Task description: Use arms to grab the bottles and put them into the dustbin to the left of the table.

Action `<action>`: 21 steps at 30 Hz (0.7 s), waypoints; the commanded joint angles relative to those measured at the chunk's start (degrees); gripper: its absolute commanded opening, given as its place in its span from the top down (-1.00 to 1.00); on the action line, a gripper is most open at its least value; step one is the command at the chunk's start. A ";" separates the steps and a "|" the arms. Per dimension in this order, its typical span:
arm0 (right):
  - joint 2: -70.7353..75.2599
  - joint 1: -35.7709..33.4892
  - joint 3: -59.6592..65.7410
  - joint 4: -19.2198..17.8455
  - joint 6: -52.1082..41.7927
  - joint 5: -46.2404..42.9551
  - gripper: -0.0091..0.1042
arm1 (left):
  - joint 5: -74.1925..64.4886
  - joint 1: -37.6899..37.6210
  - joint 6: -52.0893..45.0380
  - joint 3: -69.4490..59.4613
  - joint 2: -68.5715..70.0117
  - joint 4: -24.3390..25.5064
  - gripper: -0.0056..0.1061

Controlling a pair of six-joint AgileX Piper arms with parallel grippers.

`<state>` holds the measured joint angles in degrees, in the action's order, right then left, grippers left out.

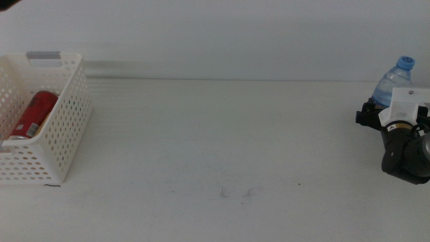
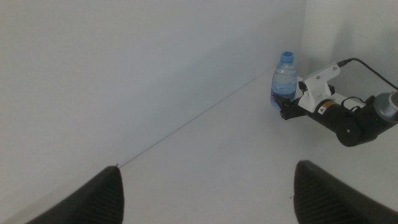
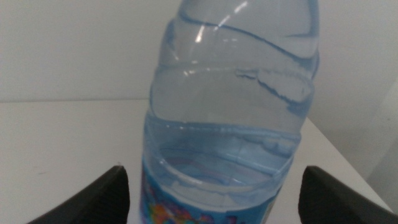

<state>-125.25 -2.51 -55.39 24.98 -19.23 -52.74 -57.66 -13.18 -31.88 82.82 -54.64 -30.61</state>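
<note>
Right gripper sits at the far right edge of the table, at the base of the small blue-capped water bottle; in the right wrist view the bottle fills the frame between the two jaws, which stand spread on either side with gaps showing, so not yet pinching it. Bottle stands upright, long axis vertical, cap up, partly full of water, near the back right of the table. Step in hand looks like the grasp: best to centre the body between the jaws, close low-to-mid on the ribbed part just above the label, squeeze gently since thin plastic will likely buckle, then lift straight up before carrying, so the sloshing water doesn't tip it. Left gripper waits out of the middle view, jaws wide apart and empty, looking across the table at the bottle and the right gripper. White perforated dustbin sits at the table's left side, well apart from the bottle; a red can already lies tilted inside it. The yellow-liquid bottle is not visible in any view. Long carry across to the bin, likely needs a handover or long reach.
</note>
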 commanded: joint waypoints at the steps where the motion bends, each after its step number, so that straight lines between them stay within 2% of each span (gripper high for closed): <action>1: -0.82 0.21 -1.10 1.09 -1.16 -0.18 -0.72 | 0.78 -0.42 0.00 0.01 0.13 -0.25 -0.78; 12: -5.89 2.14 -7.79 1.09 -1.73 0.61 -0.72 | 0.90 -0.42 0.00 0.01 0.13 -0.25 -0.78; 15: -6.43 2.95 -9.26 -0.58 -1.82 0.95 -0.57 | 0.90 -0.42 0.00 0.01 0.13 -0.25 -0.78; 16: -6.43 3.04 -9.66 -1.59 -1.82 1.54 -0.41 | 0.90 -0.42 0.00 0.01 0.13 -0.25 -0.78; 17: -6.43 3.14 -10.03 -2.32 -2.20 2.24 -0.15 | 1.01 -0.42 0.00 0.01 0.13 -0.25 -0.78; 19: -6.28 3.01 -10.47 -2.61 -2.44 2.66 0.64 | 1.01 -0.42 0.00 0.01 0.13 -0.25 -0.78; 20: -5.68 2.34 -10.35 -2.20 -1.77 2.66 0.86 | 1.30 -0.42 0.00 0.01 0.13 -0.25 -0.78; 21: -4.91 1.63 -10.35 -1.55 -1.51 3.06 0.85 | 1.48 -0.42 0.00 0.01 0.13 -0.25 -0.78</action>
<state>-131.59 -0.22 -65.35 23.94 -20.69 -49.06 -57.32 -13.18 -31.88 82.82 -54.64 -30.61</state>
